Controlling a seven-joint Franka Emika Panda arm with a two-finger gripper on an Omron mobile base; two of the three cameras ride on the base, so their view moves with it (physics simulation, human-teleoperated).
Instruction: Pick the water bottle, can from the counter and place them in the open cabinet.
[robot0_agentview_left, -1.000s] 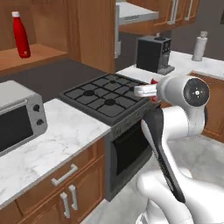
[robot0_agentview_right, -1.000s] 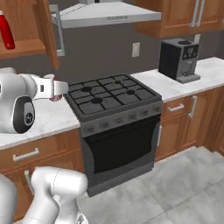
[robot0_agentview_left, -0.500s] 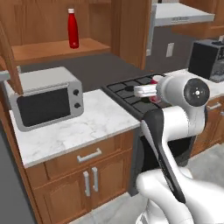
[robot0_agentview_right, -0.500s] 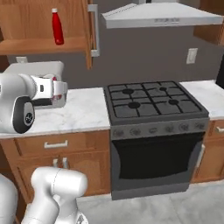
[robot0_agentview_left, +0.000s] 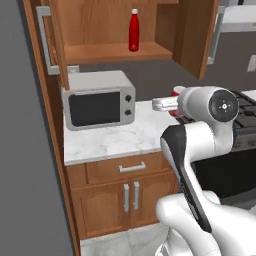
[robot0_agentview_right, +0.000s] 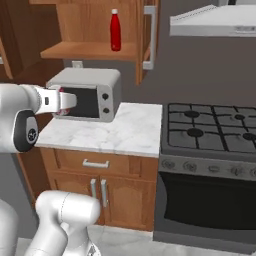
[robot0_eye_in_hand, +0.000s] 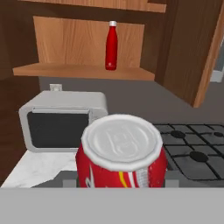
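Wooden open cabinet (robot0_agentview_left: 110, 52) is already holding the water bottle (robot0_agentview_left: 133, 30), standing upright on its shelf, so by my read half the job is done. Both doors are hanging open, one to each side, each with a long grey bar handle.

Can (robot0_eye_in_hand: 121, 155) is the remaining half: gripper (robot0_eye_in_hand: 121, 183) is closed on it, with the silver top facing the hand camera and the red body sitting just above the fingertips. Arm is carrying it level, in front of the marble worktop (robot0_agentview_left: 120, 137), at about the height of the shelf and roughly in line with the bottle. Left to do, as I judge it: lifting it, getting it onto the shelf, and letting go.

Things around, largest first:
- stove (robot0_agentview_right: 210, 130) is sitting beside the worktop, with a range hood (robot0_agentview_right: 215, 22) above it
- microwave (robot0_agentview_left: 98, 99) is sitting directly under the shelf, so it's blocking any straight rise from low and close in
- the right-hand door (robot0_agentview_left: 196, 35) is sticking out near the arm's path
- bottle is standing to the right of the shelf middle; the can needs a spot beside it
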